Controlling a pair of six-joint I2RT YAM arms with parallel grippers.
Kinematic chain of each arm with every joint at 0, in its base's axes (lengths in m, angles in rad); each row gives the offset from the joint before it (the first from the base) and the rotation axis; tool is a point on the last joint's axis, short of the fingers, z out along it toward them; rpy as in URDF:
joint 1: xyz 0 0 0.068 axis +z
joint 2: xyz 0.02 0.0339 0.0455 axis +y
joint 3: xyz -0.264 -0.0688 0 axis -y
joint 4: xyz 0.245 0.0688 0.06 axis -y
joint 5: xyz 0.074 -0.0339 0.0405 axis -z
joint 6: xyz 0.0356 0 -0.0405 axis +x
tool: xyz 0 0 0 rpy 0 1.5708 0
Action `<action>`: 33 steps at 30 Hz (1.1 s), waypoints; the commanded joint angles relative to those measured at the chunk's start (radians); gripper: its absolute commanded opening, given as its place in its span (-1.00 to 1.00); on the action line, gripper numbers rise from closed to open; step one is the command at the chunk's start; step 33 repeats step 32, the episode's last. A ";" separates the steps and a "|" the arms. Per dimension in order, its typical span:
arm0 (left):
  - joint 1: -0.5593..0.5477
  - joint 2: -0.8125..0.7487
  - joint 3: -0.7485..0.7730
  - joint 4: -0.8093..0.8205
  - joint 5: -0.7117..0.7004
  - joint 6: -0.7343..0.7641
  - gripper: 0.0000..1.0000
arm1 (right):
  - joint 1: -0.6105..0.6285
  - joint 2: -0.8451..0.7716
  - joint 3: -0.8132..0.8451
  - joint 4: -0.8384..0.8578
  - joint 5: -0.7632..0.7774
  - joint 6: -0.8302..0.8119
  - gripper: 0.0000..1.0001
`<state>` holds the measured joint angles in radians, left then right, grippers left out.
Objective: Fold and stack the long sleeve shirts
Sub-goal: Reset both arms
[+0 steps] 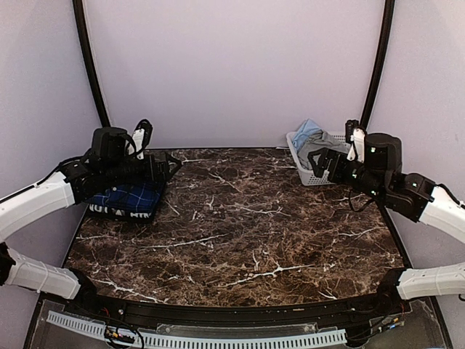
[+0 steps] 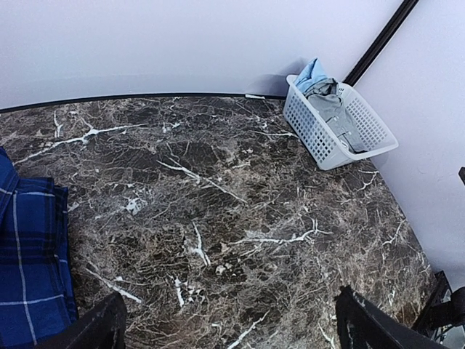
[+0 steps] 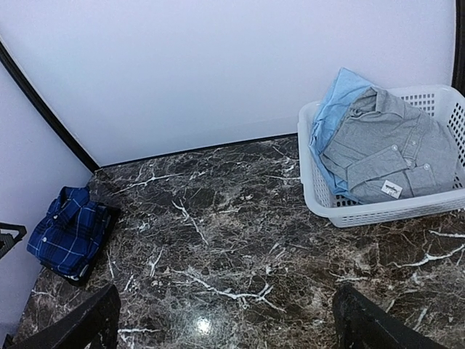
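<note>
Marble table (image 1: 240,240) stretches out ahead of me, and both my grippers hang above it with nothing in them. My left gripper (image 1: 172,166) has its fingers spread wide, out on the left. My right gripper (image 1: 320,163) is spread just as wide on the right. At the far left lies the folded blue plaid shirt (image 1: 131,198) on a dark layer I can't make out. At the far right, the white basket (image 3: 378,211) holds a gray shirt (image 3: 385,149) over light blue cloth (image 3: 338,102).
</note>
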<state>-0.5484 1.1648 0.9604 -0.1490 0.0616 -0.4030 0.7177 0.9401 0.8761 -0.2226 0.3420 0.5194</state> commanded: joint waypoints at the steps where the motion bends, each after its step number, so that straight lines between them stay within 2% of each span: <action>1: -0.003 -0.001 0.019 0.021 -0.007 0.040 0.98 | -0.003 0.013 0.028 0.002 0.024 0.025 0.97; 17: -0.004 0.050 0.092 0.042 -0.027 0.100 0.98 | -0.003 0.021 0.032 -0.002 0.042 0.028 0.97; 33: -0.004 0.041 0.101 0.046 -0.040 0.082 0.98 | -0.004 0.022 0.045 -0.002 0.035 -0.009 0.97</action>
